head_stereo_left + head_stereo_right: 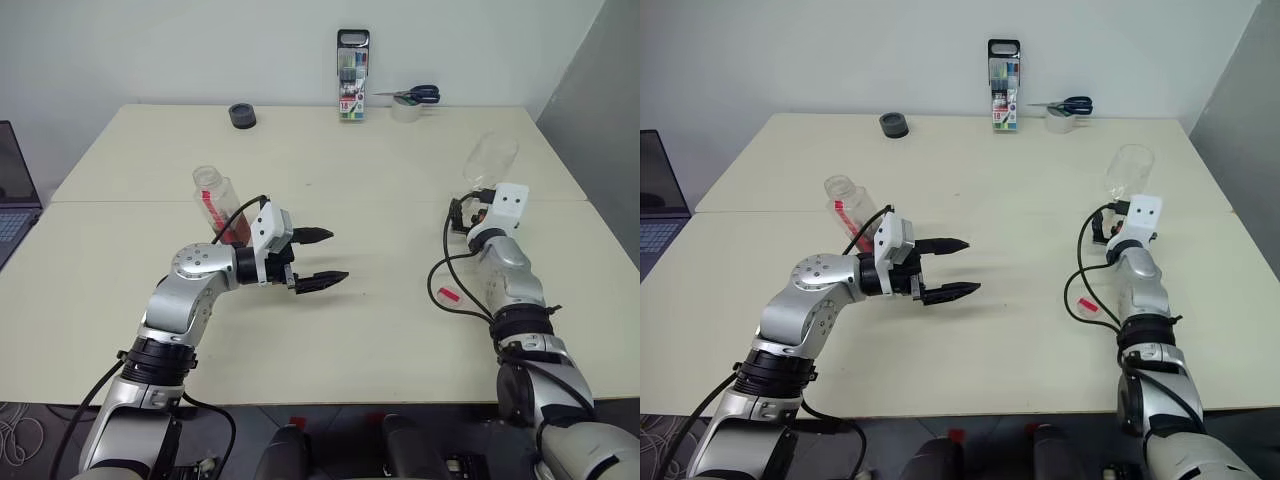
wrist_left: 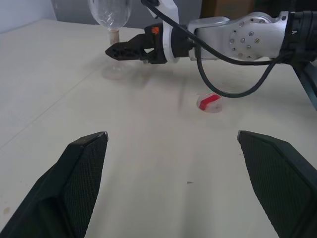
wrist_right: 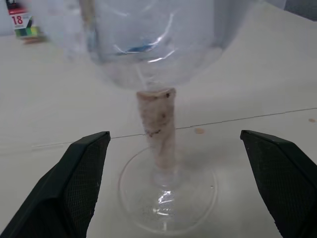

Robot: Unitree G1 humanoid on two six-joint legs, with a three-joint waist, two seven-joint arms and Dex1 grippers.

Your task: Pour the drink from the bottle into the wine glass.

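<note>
The bottle (image 1: 218,206) stands on the table left of centre, just behind my left forearm, with the reddish drink (image 1: 235,232) low inside it and a red label strip. My left gripper (image 1: 338,256) is open and empty, pointing right, a little in front of and to the right of the bottle. The clear wine glass (image 1: 490,158) stands at the right. My right gripper (image 3: 174,134) is open, its fingers on either side of the glass stem (image 3: 157,124) above the foot, apart from it. In the left wrist view the right gripper's fingers (image 2: 126,48) point at the stem.
A small red and white cap-like piece (image 1: 449,294) lies beside my right forearm. At the table's far edge stand a marker pack (image 1: 352,75), a black tape roll (image 1: 242,116) and scissors on a white roll (image 1: 408,100). A laptop (image 1: 15,190) sits off the left edge.
</note>
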